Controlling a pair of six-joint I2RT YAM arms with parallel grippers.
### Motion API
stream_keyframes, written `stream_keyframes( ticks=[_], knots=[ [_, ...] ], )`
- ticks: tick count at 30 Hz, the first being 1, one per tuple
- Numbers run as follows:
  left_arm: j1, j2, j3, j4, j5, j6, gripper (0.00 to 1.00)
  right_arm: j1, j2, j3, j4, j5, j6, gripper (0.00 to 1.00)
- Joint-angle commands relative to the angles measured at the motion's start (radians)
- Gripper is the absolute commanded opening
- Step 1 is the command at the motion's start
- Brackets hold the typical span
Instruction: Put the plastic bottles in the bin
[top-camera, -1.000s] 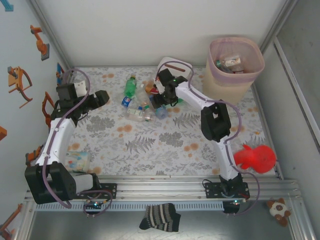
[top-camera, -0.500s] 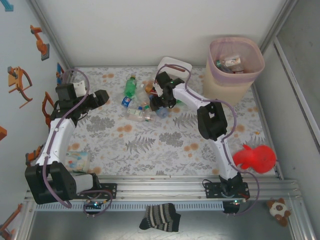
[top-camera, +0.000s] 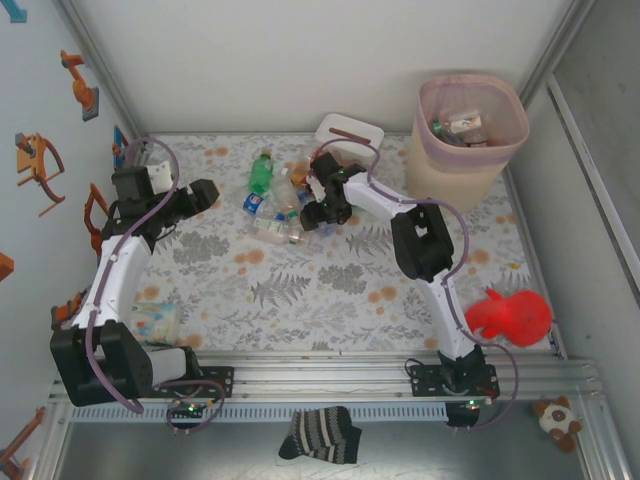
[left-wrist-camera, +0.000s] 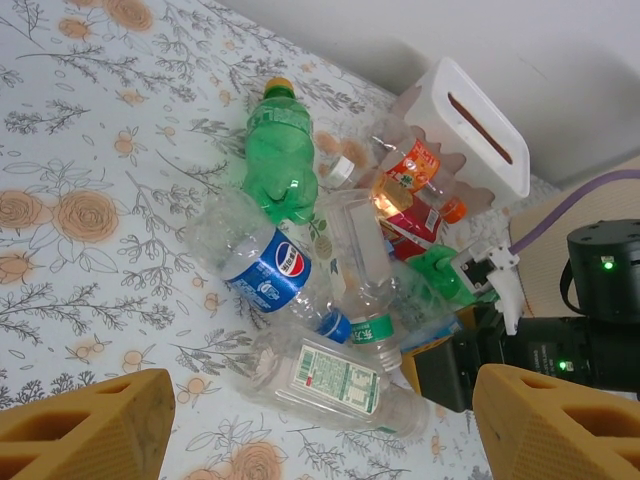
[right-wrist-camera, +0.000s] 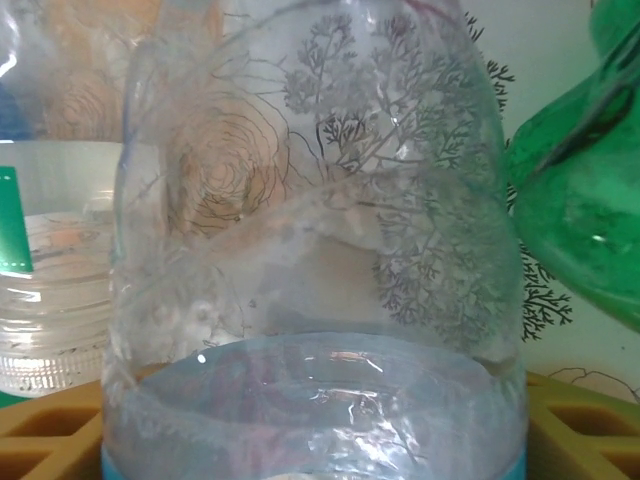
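Observation:
Several plastic bottles lie in a heap at the back of the table: a green one (top-camera: 261, 172) (left-wrist-camera: 275, 165), a blue-labelled one (left-wrist-camera: 265, 268), a clear one with a white label (left-wrist-camera: 335, 378) and an orange-red one (left-wrist-camera: 410, 190). My right gripper (top-camera: 318, 215) (right-wrist-camera: 315, 450) reaches into the heap's right side, open around a clear bottle (right-wrist-camera: 320, 250) with a pale blue band that spans the gap between its fingers. A green bottle (right-wrist-camera: 590, 220) lies just to that bottle's right. My left gripper (top-camera: 207, 193) (left-wrist-camera: 325, 425) hangs open left of the heap, holding nothing. The beige bin (top-camera: 450, 170) at the back right holds some bottles (top-camera: 458, 126).
A white tissue box (top-camera: 350, 132) (left-wrist-camera: 470, 125) stands right behind the heap. A red toy (top-camera: 510, 317) sits near the right arm's base. A clear plastic item (top-camera: 155, 320) lies by the left arm's base. A striped sock (top-camera: 320, 435) and a plush (top-camera: 556, 418) lie off the table's near edge.
My right gripper has slid from beside the white box a little nearer and deeper into the heap. The left arm has stayed still.

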Motion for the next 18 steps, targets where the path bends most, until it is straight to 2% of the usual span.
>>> stream_keyframes(
  ticks=[1, 9, 18],
  knots=[
    [0.009, 0.010, -0.005, 0.022, 0.028, -0.014, 0.78, 0.009, -0.058, -0.012, 0.004, 0.013, 0.013, 0.70],
    [0.012, 0.012, -0.005, 0.024, 0.033, -0.017, 0.78, 0.013, -0.146, -0.042, -0.014, 0.018, 0.011, 0.63],
    [0.018, 0.011, -0.005, 0.029, 0.037, -0.020, 0.78, 0.018, -0.277, -0.065, -0.050, 0.040, -0.003, 0.61]
  ],
)
